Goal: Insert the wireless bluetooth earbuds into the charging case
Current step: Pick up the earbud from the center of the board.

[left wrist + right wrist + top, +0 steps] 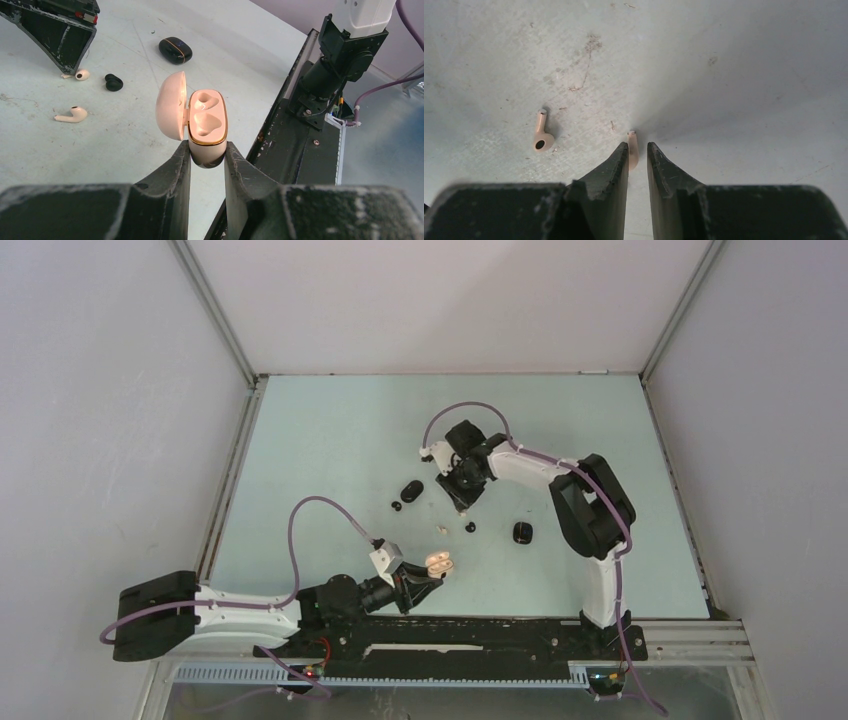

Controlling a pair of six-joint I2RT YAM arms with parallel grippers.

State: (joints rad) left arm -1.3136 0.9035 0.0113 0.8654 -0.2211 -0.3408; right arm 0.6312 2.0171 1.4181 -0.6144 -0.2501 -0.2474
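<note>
Two sockets: both sit empty in the charging case [207, 120], whose lid is swung open.
Left gripper [207, 148]: clamped on the case's lower body, holding it above the table [724, 75].
Right gripper [637, 146]: tips down at the table with a narrow gap between them. A cream earbud [632, 150] lies in the gap against one finger, clear of the other.
Second earbud [542, 137]: on the table nearby.
Step in hand: we judge this to be the pick. We would centre the stem, close gently, then lift straight up.

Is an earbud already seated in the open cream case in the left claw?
No, both sockets of the cream case are visibly empty.
</note>
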